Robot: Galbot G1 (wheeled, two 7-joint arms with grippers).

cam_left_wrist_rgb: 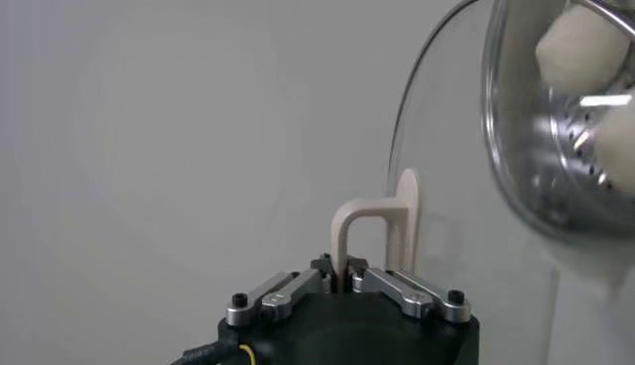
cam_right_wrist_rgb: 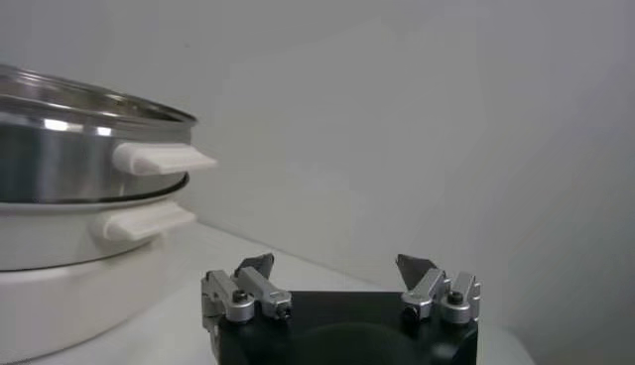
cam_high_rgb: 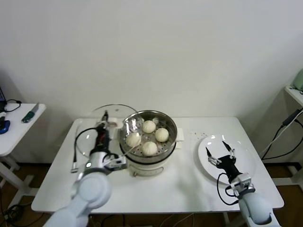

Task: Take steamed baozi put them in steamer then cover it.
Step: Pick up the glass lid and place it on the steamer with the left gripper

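In the head view, four baozi [cam_high_rgb: 149, 126] are sitting inside the steamer [cam_high_rgb: 147, 136], which is standing at the middle of the white table [cam_high_rgb: 189, 184]. The left gripper [cam_high_rgb: 105, 124] is clamping the handle of a glass lid [cam_high_rgb: 113, 118]; the lid is tilting, its near edge overlapping the steamer's left rim. A white plate [cam_high_rgb: 210, 158] is lying well to the right of the steamer, and the right gripper [cam_high_rgb: 219, 149] is hovering over it with jaws spread wide, holding nothing. A small side table [cam_high_rgb: 19, 127] is standing at far left.

In the left wrist view, the left gripper [cam_left_wrist_rgb: 347, 280] is pinching the cream handle [cam_left_wrist_rgb: 377, 223] with its jaws drawn narrow. The lid [cam_left_wrist_rgb: 446, 198] is standing on edge beyond it, and through and past the glass the steamer [cam_left_wrist_rgb: 536, 169] is showing with two baozi [cam_left_wrist_rgb: 585, 50] inside.

In the right wrist view, the right gripper [cam_right_wrist_rgb: 337, 273] is staying apart from everything, jaws wide and empty. The steamer [cam_right_wrist_rgb: 69, 149] is sitting to one side on its white base [cam_right_wrist_rgb: 60, 268], side handles sticking out toward the camera.
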